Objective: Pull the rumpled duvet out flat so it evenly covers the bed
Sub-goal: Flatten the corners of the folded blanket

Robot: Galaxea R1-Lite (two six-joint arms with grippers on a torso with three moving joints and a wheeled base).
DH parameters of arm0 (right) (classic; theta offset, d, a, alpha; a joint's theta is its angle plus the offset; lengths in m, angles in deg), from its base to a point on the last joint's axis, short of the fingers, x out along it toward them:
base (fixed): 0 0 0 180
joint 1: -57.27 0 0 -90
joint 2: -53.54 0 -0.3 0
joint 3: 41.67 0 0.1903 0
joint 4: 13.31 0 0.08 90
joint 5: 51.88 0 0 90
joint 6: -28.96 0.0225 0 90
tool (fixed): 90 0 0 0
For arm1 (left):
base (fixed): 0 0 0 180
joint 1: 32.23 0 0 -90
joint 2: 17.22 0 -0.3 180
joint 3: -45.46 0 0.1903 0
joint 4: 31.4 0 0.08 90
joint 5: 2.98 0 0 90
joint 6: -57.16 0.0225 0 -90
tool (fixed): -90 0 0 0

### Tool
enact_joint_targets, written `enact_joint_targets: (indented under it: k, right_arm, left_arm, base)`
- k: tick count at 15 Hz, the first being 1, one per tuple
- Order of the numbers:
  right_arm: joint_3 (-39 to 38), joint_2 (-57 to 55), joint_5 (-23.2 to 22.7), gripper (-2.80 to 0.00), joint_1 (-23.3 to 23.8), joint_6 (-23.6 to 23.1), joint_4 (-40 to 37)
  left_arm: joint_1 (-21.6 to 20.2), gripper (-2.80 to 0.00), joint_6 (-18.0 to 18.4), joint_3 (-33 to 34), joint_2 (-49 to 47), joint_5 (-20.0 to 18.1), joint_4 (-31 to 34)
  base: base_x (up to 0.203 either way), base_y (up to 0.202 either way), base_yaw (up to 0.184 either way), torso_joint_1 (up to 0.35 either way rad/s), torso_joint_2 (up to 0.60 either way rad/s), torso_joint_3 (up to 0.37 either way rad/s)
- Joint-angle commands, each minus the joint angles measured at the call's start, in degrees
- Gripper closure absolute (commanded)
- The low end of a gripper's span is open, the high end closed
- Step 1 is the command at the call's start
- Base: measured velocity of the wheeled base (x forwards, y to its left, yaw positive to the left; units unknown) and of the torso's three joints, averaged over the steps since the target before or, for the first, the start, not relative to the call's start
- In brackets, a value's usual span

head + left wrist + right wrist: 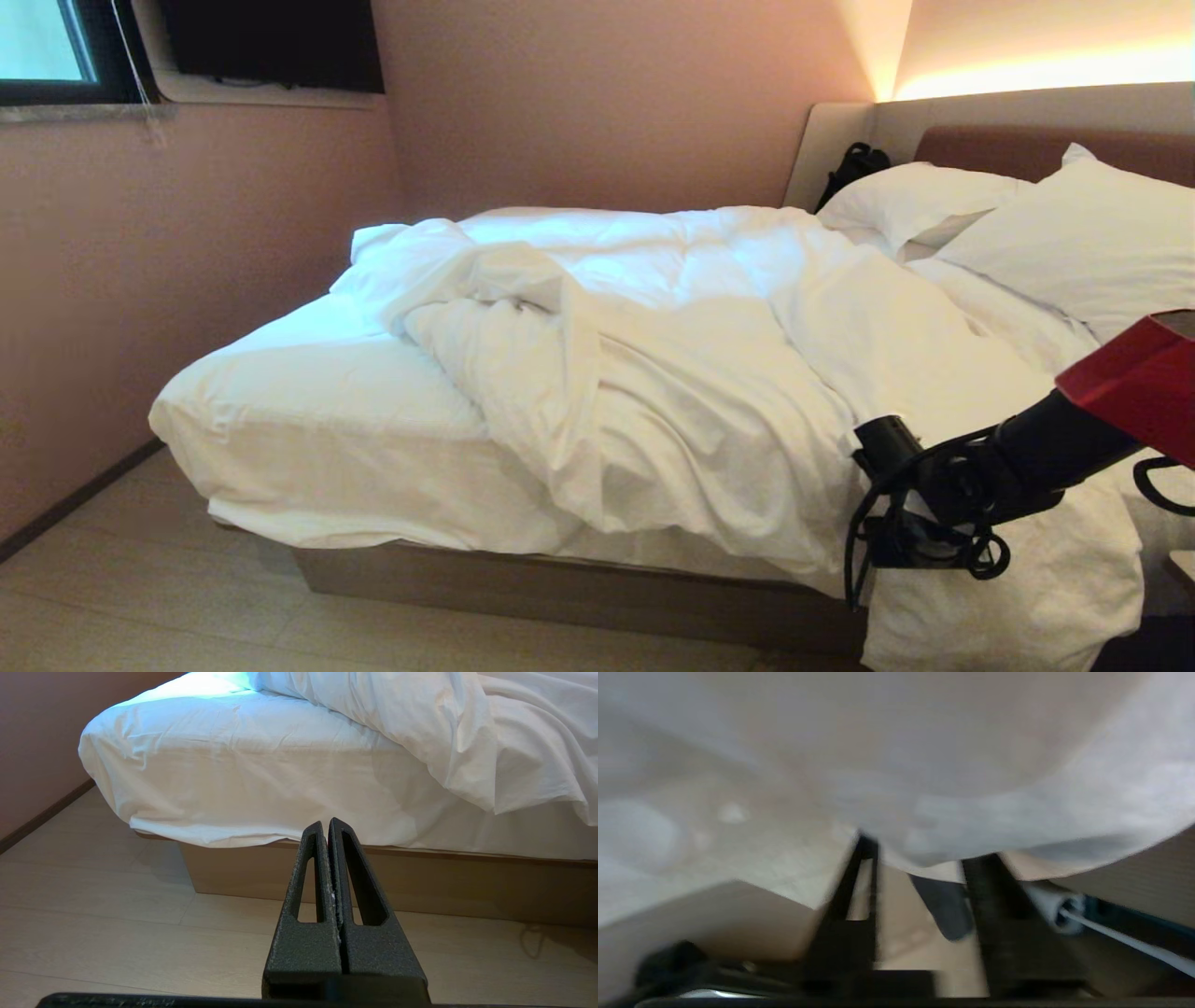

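The step in hand looks like taking hold of the duvet's (653, 373) hanging edge at lower right of the head view, where the right gripper (920, 868) has its fingers apart, white fabric draped over the tips; whether it grips is unclear. Next it likely needs a firm pinch, then a pull toward the bare sheet (317, 373) at left. The left gripper (329, 830) is closed, empty, over the floor (93, 933). The duvet lies heaped mid-bed (560, 579); pillows (1074, 243) upper right, pink wall (187, 243) left
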Motion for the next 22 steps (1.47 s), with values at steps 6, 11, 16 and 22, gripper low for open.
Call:
enact_joint_targets:
  k: [6,11,16,22]
  right_arm:
    - [-1.21,-0.66,1.07,-2.80,-3.40,4.03,2.36]
    - [6.06,-8.09,5.28,-2.80,-2.91,10.10,-0.94]
    - [11.95,-10.69,5.60,-2.80,-2.82,17.45,-9.28]
    - [12.18,-10.91,5.69,-2.80,-2.80,19.15,-11.94]
  left_arm:
    - [-0.02,0.00,0.01,0.04,0.02,0.00,0.00]
    - [-0.02,0.00,0.01,-0.03,0.02,0.00,0.00]
    - [-0.02,0.00,0.01,0.04,0.02,0.00,0.00]
    - [-0.02,0.00,0.01,0.04,-0.02,0.00,0.00]
  base:
    - [0.000,0.000,0.000,0.000,0.00,0.000]
    - [0.000,0.000,0.000,0.000,0.00,0.000]
    - [0.000,0.000,0.000,0.000,0.00,0.000]
    - [0.000,0.000,0.000,0.000,0.00,0.000]
